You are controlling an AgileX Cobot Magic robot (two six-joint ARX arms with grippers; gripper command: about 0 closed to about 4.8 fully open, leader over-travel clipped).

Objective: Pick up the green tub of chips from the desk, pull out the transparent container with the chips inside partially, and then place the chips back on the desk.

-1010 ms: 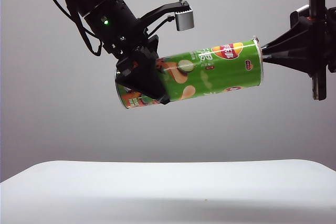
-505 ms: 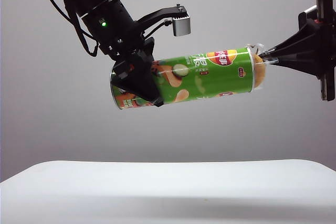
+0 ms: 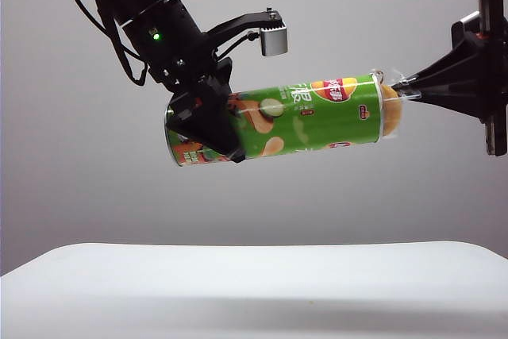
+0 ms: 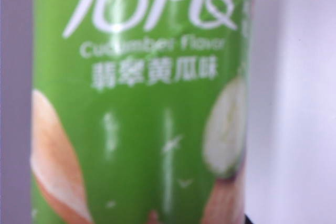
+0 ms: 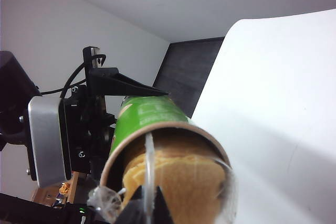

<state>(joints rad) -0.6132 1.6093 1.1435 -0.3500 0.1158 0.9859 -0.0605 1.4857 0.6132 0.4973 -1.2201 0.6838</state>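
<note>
A: While the left gripper [image 3: 208, 121] clamps the green tub of chips [image 3: 298, 115] high above the desk [image 3: 254, 283] — where's the right gripper [image 3: 403, 89]?

B: At the tub's open end — pinched shut on the transparent container [image 3: 392, 110].

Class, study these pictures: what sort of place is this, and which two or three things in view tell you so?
Probably a robotics lab or test bench: a bare white desk, a plain grey wall, and two robot arms, left gripper and right gripper, holding a green tub of chips in mid-air.

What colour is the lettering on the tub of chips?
White, clearest in the left wrist view on the green tub of chips.
</note>
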